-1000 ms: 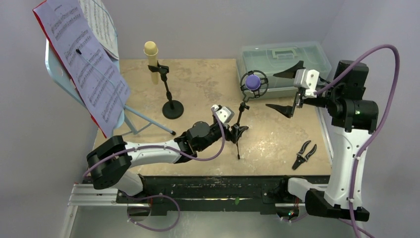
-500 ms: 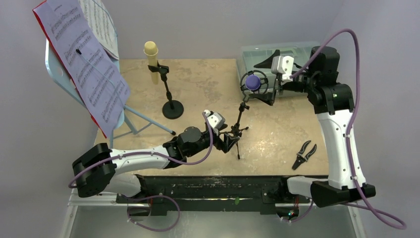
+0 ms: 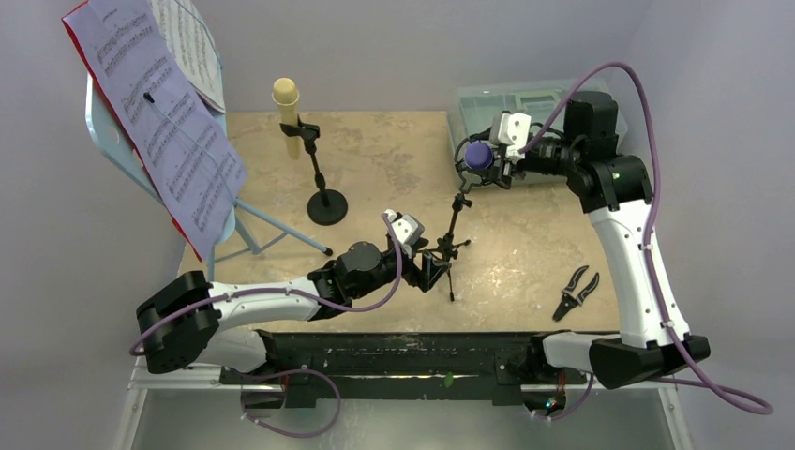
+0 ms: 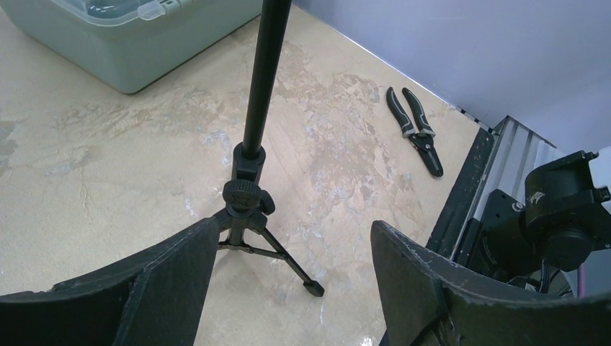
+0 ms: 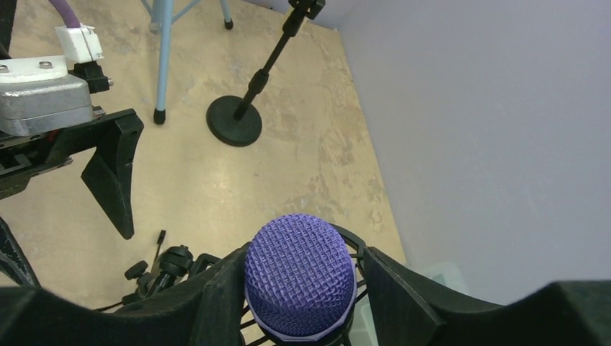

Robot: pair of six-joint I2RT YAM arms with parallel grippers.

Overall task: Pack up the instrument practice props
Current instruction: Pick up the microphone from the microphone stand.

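Note:
The purple microphone (image 3: pixel 479 155) (image 5: pixel 299 270) sits in the ring mount atop a black tripod mic holder (image 3: pixel 453 246) (image 4: pixel 248 194). My right gripper (image 3: pixel 489 157) (image 5: pixel 302 254) reaches in from the right, its jaws pressed round the mic head. My left gripper (image 3: pixel 433 267) (image 4: pixel 294 227) is open low beside the tripod's legs, holding nothing. The cream microphone (image 3: pixel 286 94) stands in the round-based holder (image 3: pixel 327 206) (image 5: pixel 234 122). At the far left, sheet music (image 3: pixel 159 122) and a red folder (image 3: pixel 70 23) rest on the light-blue music rest (image 3: pixel 103 122).
A translucent grey-green box (image 3: pixel 539 98) (image 4: pixel 130 43) sits at the back right, just behind my right gripper. Black pliers (image 3: pixel 575 291) (image 4: pixel 414 130) lie near the front right edge. The music rest's legs (image 3: pixel 272 230) spread toward the table's middle.
My right arm swung left from the box to the purple microphone and its jaws closed in around the head. The left arm slid slightly forward and then held still.

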